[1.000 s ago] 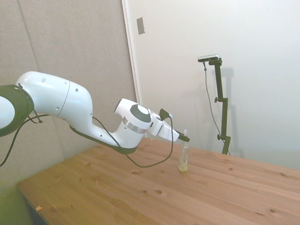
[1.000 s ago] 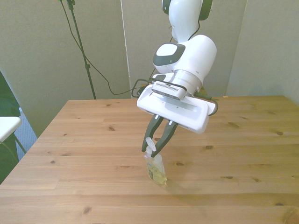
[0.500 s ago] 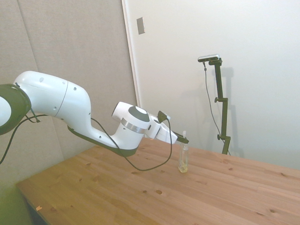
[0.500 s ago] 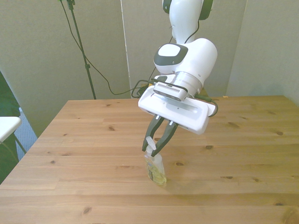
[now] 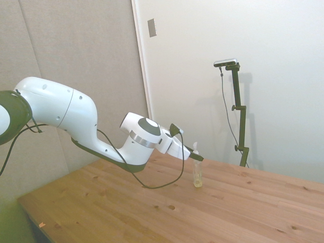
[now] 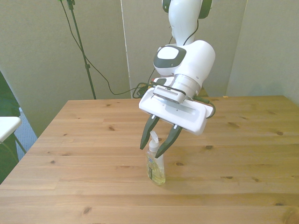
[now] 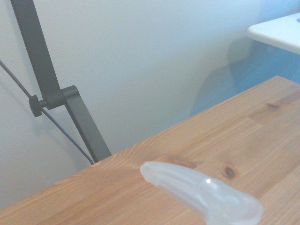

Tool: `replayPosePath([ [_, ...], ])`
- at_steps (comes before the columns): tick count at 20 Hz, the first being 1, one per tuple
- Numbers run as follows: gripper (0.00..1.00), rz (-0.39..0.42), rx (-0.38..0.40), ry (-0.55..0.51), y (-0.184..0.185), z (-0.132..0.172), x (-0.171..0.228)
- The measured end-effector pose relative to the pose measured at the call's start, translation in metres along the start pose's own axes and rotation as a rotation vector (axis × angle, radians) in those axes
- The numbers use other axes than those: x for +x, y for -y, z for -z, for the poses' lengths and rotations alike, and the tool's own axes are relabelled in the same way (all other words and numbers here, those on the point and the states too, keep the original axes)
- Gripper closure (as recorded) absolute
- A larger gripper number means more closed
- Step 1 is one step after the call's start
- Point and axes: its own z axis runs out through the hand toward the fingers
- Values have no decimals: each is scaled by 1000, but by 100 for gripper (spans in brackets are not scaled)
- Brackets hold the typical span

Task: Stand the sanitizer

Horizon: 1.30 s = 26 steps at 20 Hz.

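Though the wrist view shows only the blurred white nozzle, the sanitizer [image 6: 155, 169] stands upright on the desk [image 6: 243, 154], nearer the front view's near edge. The fingers [image 6: 146, 138] are spread apart, flanking its pump without touching; the label print is unreadable.

Bare table [image 6: 84, 140] surrounds the upright sanitizer [image 6: 155, 169] on all sides.
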Motion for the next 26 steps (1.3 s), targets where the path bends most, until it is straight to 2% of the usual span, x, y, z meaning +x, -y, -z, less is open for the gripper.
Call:
replayPosePath([
  [4, 0, 16, -8, 34, 5, 4, -2],
  [8, 0, 54, -33, 119, 10, 15, -3],
  [15, 0, 121, -122, 272, 5, 39, 13],
  [19, 0, 195, -209, 403, -6, 53, 18],
  [23, 0, 301, -301, 526, -25, 70, 28],
  [26, 0, 382, -341, 602, -45, 84, 33],
])
